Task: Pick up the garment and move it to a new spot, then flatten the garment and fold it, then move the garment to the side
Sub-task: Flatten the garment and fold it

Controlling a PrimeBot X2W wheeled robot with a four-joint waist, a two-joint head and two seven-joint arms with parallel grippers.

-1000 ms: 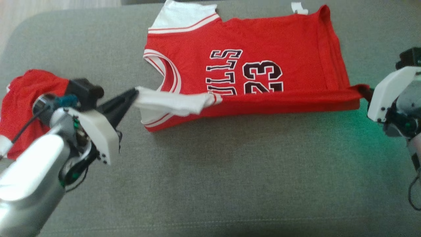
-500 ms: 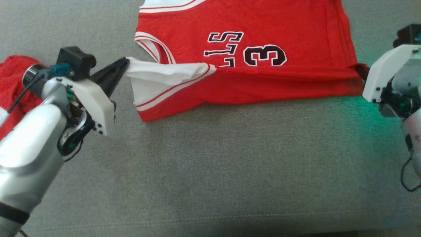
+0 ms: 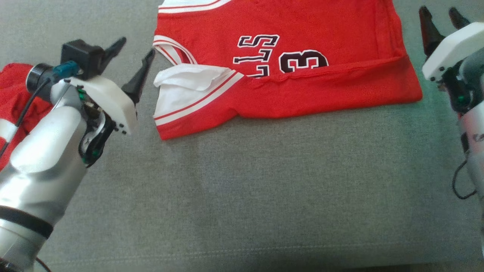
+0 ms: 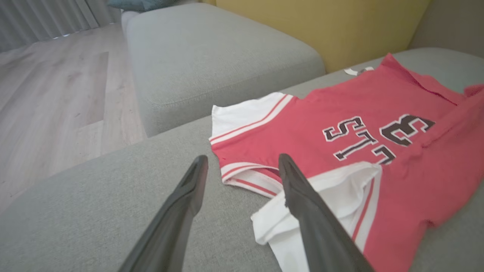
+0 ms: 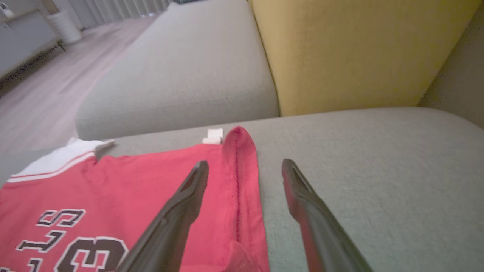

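Note:
The garment (image 3: 302,56) is a red jersey with white trim and black lettering, lying flat on the grey sofa cushion (image 3: 245,189). Its near long edge is folded over onto itself, and a white sleeve flap (image 3: 189,81) lies loose at its left end. My left gripper (image 3: 137,47) stands open just left of that flap, touching nothing. The left wrist view has the left gripper (image 4: 242,158) over the cushion beside the garment (image 4: 340,124). My right gripper (image 3: 438,11) is open beyond the garment's right hem. In the right wrist view the right gripper (image 5: 245,163) is clear of the hem of the garment (image 5: 151,181).
Another red cloth (image 3: 11,87) lies crumpled at the left, behind my left arm. A second grey cushion (image 4: 211,56) and a yellow backrest (image 5: 359,49) stand behind the garment. Wooden floor (image 4: 45,94) lies past the sofa's edge.
Both grippers have opened and let go of the garment's near edge, which has dropped onto the jersey as a fold. Both have drawn back from the cloth.

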